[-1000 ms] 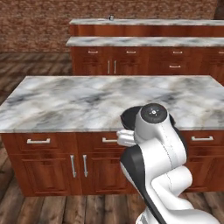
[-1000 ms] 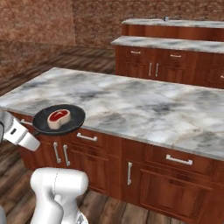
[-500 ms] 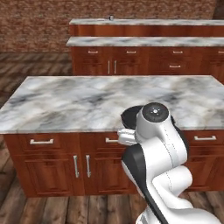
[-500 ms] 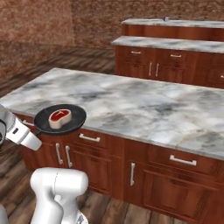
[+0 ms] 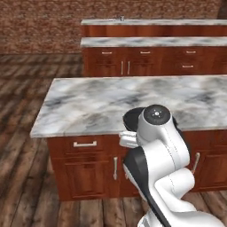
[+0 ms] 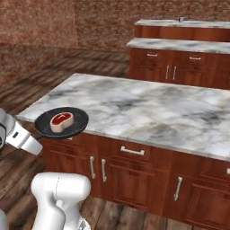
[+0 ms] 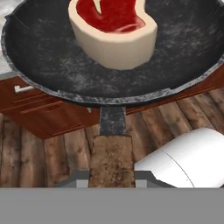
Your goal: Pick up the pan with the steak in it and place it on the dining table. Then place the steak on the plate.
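over the corner of a marble island [image 6: 148, 108], pan carried level
the pan [image 6: 61, 122] hangs in the air at the island's near corner, its wooden handle [image 7: 111, 159] clamped in the gripper [image 7: 111, 177], the steak [image 6: 61, 121] in its middle; the carry to the dining table is under way, and next calls for a steady, untilted set-down

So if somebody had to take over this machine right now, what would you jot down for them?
Fingers: shut on the pan's handle.
Pan: held in the air at the near corner of a marble counter, steak sitting inside it.
Done: pan picked up with the steak.
Left: carry the pan to the dining table and set it down, then move the steak onto the plate.
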